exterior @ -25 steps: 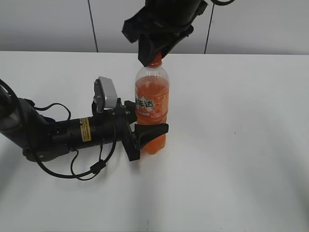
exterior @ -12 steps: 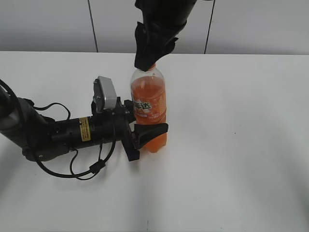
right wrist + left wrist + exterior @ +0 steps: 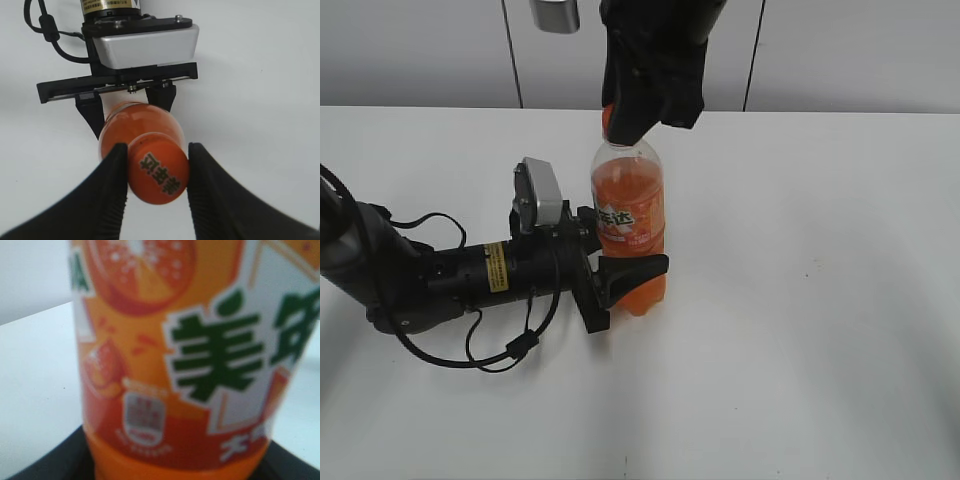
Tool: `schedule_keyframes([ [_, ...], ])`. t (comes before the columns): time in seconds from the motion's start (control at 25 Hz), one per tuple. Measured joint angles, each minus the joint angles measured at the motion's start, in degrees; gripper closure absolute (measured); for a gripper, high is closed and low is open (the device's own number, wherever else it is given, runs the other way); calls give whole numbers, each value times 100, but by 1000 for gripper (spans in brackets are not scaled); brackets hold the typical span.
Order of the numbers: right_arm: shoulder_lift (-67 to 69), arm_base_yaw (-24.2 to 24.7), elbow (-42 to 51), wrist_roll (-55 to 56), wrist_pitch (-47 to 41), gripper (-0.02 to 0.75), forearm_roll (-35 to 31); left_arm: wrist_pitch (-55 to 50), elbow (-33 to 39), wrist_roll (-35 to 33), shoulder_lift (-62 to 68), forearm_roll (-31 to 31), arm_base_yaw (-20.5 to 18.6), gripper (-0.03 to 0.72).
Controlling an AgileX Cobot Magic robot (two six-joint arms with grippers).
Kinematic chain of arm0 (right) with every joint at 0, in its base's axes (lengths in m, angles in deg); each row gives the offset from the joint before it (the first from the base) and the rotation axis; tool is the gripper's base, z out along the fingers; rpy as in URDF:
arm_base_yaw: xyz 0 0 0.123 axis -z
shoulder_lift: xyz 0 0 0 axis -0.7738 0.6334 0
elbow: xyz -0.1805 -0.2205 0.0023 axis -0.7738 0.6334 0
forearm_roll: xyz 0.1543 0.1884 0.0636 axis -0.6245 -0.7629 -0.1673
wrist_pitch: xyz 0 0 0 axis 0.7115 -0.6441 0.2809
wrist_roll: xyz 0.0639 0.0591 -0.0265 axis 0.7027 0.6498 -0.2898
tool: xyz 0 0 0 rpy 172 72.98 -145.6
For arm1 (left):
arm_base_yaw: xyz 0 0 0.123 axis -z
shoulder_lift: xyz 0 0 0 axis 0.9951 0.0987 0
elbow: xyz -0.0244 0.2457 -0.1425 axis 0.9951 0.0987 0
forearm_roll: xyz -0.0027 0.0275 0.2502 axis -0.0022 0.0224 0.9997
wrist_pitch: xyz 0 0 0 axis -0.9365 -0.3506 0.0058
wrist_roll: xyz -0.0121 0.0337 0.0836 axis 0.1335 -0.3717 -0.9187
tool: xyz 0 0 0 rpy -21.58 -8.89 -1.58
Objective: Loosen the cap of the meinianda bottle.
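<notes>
The right gripper (image 3: 156, 172) comes down from above, its two black fingers (image 3: 112, 190) pressed against opposite sides of the cap (image 3: 158, 173), clamped on it. Directly below those jaws the meinianda bottle (image 3: 630, 225) stands nearly upright, long axis vertical with a slight lean, cap end up, ridged base on the table (image 3: 820, 300). The left gripper (image 3: 620, 275) reaches in horizontally, its arm lying low along the tabletop, and its jaws hold the bottle's lower body from either side; in the left wrist view the label (image 3: 200, 365) fills the frame between them. Outward lies a plain white tabletop, and beyond it a pale panelled wall (image 3: 420, 50).
</notes>
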Motion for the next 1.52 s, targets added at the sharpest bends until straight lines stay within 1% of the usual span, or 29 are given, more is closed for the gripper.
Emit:
schedule_keyframes([
  [0.32, 0, 0, -5, -1134, -12, 463, 11, -18, -18, 11, 0, 40, 0, 291],
  [0.56, -5, 0, -9, -1885, -19, 463, 151, -57, -38, 35, 0, 40, 0, 291],
  [0.76, -5, 0, -9, -1955, -19, 463, 191, -68, -42, 41, 0, 40, 0, 291],
  [1.04, -5, 0, -9, -1605, -19, 463, 153, -68, -42, 41, 0, 46, 0, 291],
  [1.08, -5, 0, -9, -1509, -19, 450, 147, -68, -42, 41, 0, 46, 0, 291],
  [1.24, -5, 0, -30, -948, 43, 312, 37, -98, -48, 54, 0, 34, 0, 291],
  [1.28, -5, 0, -30, -822, 44, 288, 32, -98, -48, 53, 0, 34, 0, 291],
  [1.4, -22, 0, -30, -519, 49, 258, 7, -98, -48, 60, 0, 34, 0, 291],
  [1.52, -101, 0, -30, 24, 61, 253, -5, -98, -48, 60, 0, 34, 0, 291],
])
